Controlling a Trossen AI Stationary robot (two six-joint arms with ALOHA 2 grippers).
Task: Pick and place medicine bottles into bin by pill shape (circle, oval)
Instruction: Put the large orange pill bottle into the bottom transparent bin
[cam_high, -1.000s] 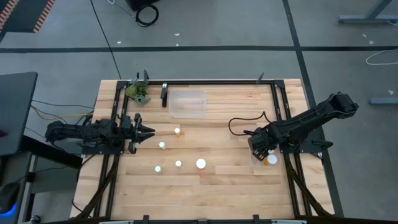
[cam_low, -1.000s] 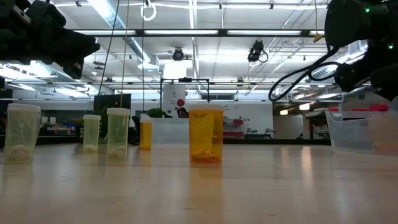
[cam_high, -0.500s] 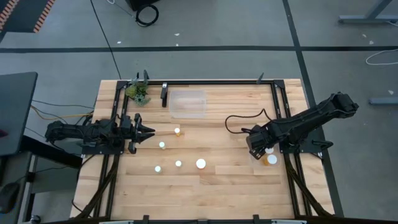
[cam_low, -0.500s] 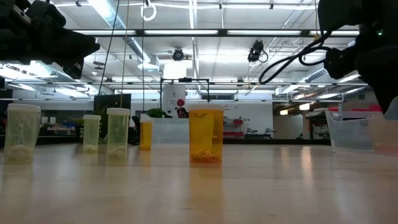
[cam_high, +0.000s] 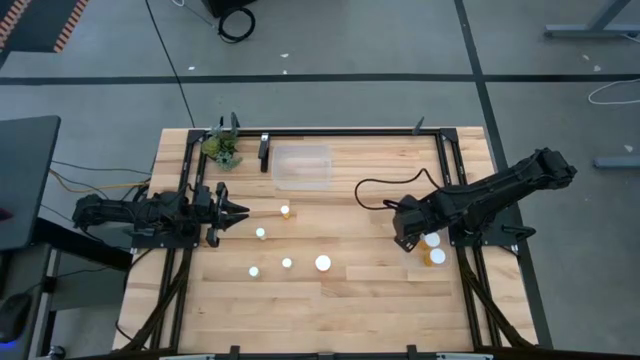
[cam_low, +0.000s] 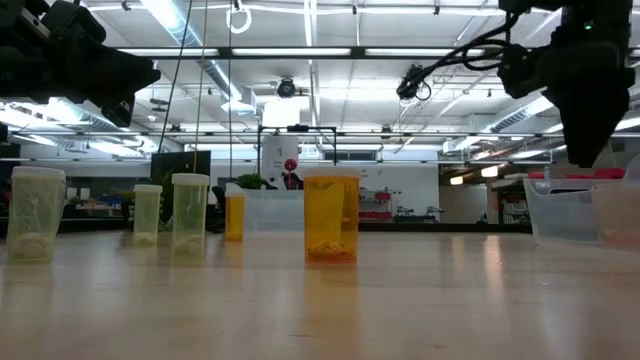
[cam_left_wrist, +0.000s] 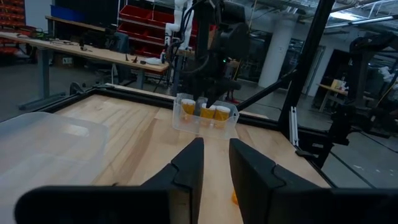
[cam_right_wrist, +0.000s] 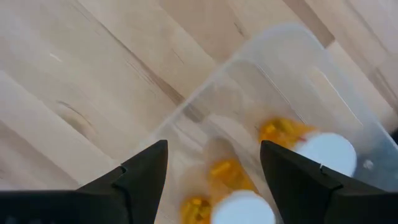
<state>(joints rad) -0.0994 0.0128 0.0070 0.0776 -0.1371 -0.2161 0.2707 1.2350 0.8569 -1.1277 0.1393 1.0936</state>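
Note:
Several tiny amber pill bottles with white caps stand upright on the wooden table: one (cam_high: 285, 211), one (cam_high: 261, 233), one (cam_high: 254, 271), one (cam_high: 287, 263) and a wider-capped one (cam_high: 323, 263). More bottles (cam_high: 437, 257) stand in a clear bin (cam_high: 418, 254) at the table's right. They also show in the right wrist view (cam_right_wrist: 323, 149). My right gripper (cam_high: 405, 236) is open and empty, above the bin's left edge. My left gripper (cam_high: 240, 210) waits at the table's left, slightly open and empty.
A second clear bin (cam_high: 302, 166) sits at the table's far middle. A small green plant (cam_high: 222, 148) stands at the far left corner. A black frame (cam_high: 440, 150) runs along the table's edges. Bare wood lies between the loose bottles and the right bin.
My right gripper has risen and gone toward the table's left, away from over the bottles in the right bin. The bottles have kept still.

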